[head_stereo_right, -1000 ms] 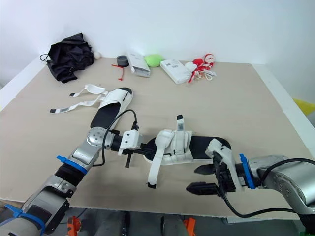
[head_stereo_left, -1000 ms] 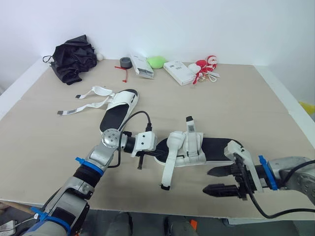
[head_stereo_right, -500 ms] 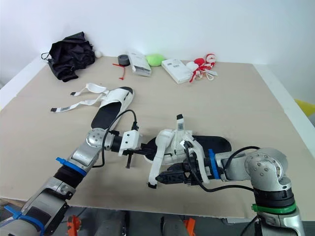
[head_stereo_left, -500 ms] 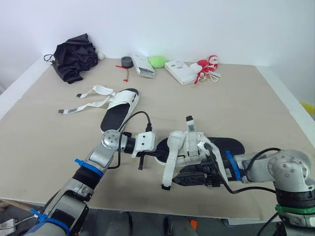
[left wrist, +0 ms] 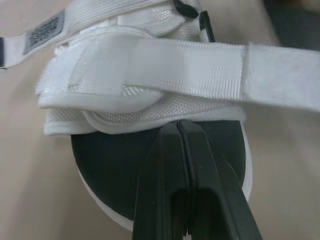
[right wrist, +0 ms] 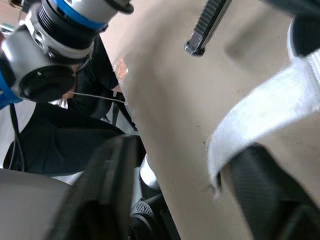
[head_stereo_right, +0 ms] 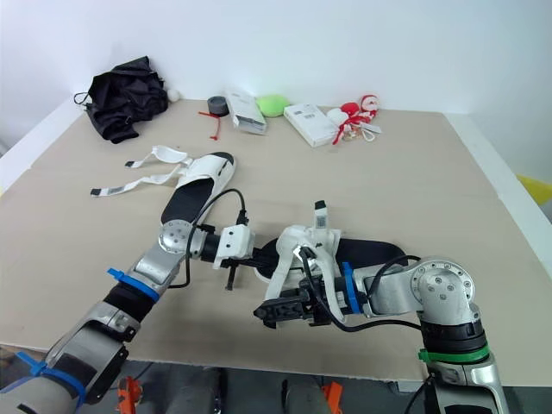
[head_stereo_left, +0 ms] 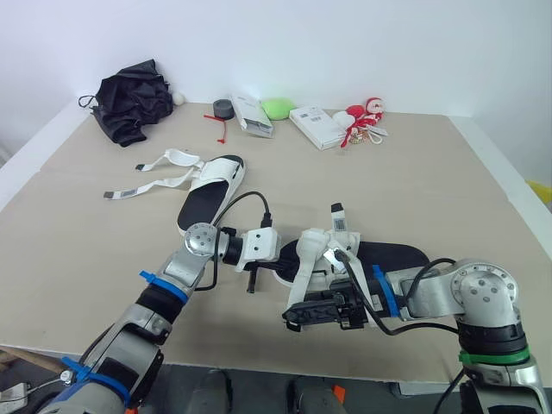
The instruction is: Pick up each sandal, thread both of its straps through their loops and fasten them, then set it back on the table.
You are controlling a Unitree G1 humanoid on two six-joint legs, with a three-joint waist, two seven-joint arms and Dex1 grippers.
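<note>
- Right pincer (head_stereo_left: 304, 312) gapes around the loose strap (right wrist: 260, 105); left pincer (left wrist: 177, 125) is closed at the toe of the sandal (head_stereo_left: 392, 256).
- Strap looks limp and light: pinch near its tip.

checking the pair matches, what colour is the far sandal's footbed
The footbed is black; best seen in the left eye view.

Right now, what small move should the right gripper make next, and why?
Probably close the right gripper on the loose strap: its fingers stand open around the strap's free end, while the shut left gripper rests on the toe of the near sandal, steadying it.
</note>
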